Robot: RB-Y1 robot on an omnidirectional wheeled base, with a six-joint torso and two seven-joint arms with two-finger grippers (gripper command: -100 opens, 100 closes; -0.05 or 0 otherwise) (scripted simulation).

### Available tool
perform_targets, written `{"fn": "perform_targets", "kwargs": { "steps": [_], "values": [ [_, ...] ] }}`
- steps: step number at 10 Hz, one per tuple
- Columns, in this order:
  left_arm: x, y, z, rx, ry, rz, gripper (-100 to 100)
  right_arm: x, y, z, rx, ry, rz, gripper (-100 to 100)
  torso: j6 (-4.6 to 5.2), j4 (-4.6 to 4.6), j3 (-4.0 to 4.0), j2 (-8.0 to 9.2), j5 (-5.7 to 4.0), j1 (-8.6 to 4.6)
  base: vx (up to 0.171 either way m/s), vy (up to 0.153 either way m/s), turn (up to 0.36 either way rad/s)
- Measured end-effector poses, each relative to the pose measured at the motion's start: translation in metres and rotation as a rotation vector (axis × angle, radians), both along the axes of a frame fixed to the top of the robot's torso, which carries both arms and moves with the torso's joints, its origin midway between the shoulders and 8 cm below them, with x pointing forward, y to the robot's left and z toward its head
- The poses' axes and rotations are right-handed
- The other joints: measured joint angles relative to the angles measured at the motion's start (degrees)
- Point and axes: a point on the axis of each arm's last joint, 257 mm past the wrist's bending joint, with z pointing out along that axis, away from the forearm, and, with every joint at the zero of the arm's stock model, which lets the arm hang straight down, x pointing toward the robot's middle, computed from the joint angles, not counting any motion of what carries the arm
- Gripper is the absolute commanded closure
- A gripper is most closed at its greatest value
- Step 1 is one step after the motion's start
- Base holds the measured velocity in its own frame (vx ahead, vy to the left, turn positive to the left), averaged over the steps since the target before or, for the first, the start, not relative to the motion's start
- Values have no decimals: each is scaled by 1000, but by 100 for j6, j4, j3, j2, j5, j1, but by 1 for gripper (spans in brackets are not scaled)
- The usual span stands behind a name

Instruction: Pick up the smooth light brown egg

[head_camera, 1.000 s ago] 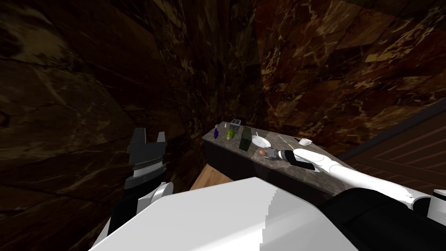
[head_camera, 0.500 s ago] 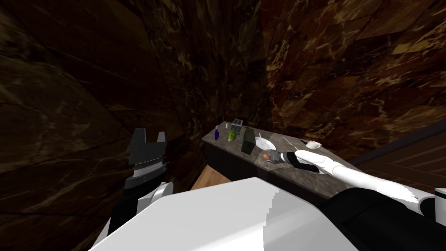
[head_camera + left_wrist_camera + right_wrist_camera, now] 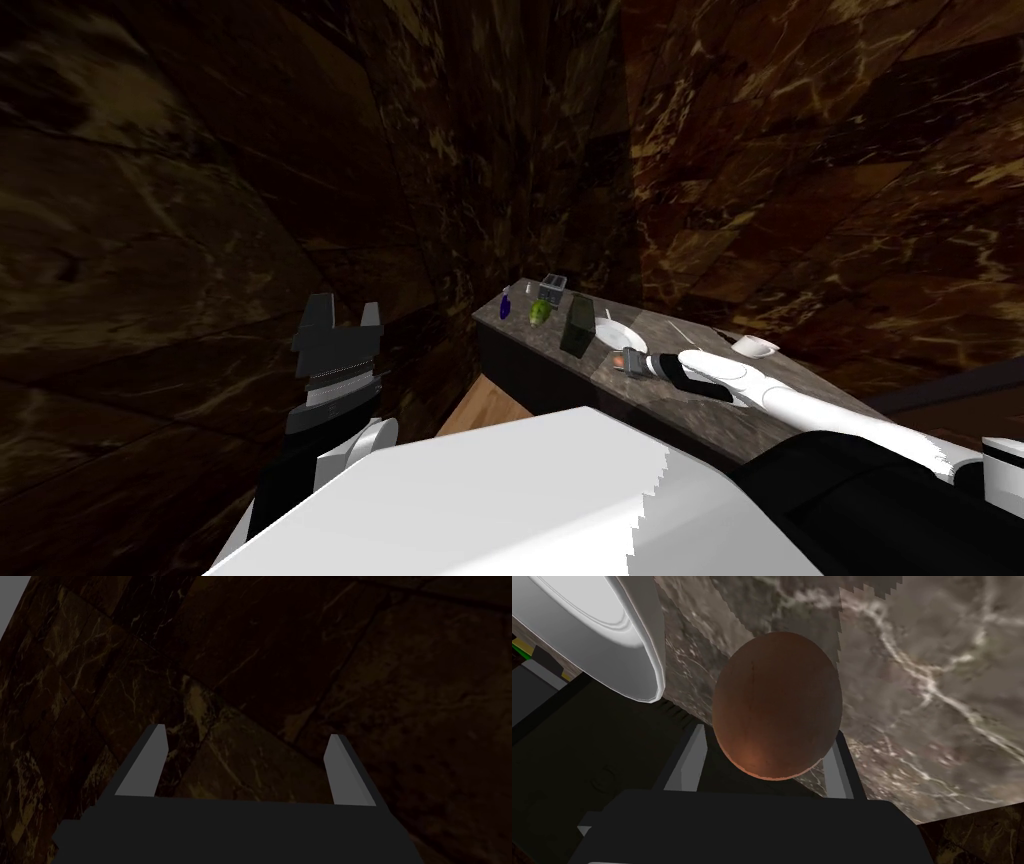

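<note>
The brown egg sits between the two fingers of my right gripper, which press its sides just over the grey marbled counter. In the head view the egg shows as an orange spot at the tip of the right gripper, over the counter near its front edge. My left gripper is raised at the left, away from the counter. Its fingers stand wide apart, open and empty, facing a dark marbled wall.
A white plate lies just beyond the egg, its rim close to the gripper. A dark box, a green thing, a blue bottle, a grey toaster-like thing and a white bowl stand on the counter.
My head camera has turned, shifting the whole picture. My right gripper has moved up to the egg and closed around it. The left arm has not moved.
</note>
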Motion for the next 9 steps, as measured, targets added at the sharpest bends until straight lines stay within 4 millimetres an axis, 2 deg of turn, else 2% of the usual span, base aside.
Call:
{"fn": "perform_targets", "kwargs": {
  "steps": [3,4,5,8,9],
  "values": [
    [0,0,0,0,0,0,0,1,-1,1,-3,-3,0,100,4,-4,-3,-2,-5,3,0,0,0],
    [0,0,0,0,0,0,0,1,-1,1,-2,-3,0,0,3,-4,-3,-2,-4,4,0,0,0],
    [0,0,0,0,0,0,0,1,-1,1,-2,-3,0,100,3,-4,-3,-2,-4,5,24,5,-217],
    [0,0,0,0,0,0,0,6,7,11,-4,-3,42,100,13,-4,-6,-9,0,14,40,19,-177],
    [0,0,0,0,0,0,0,6,7,11,-4,-2,44,0,3,-5,-5,-7,-3,12,0,0,0]
  ]
}}
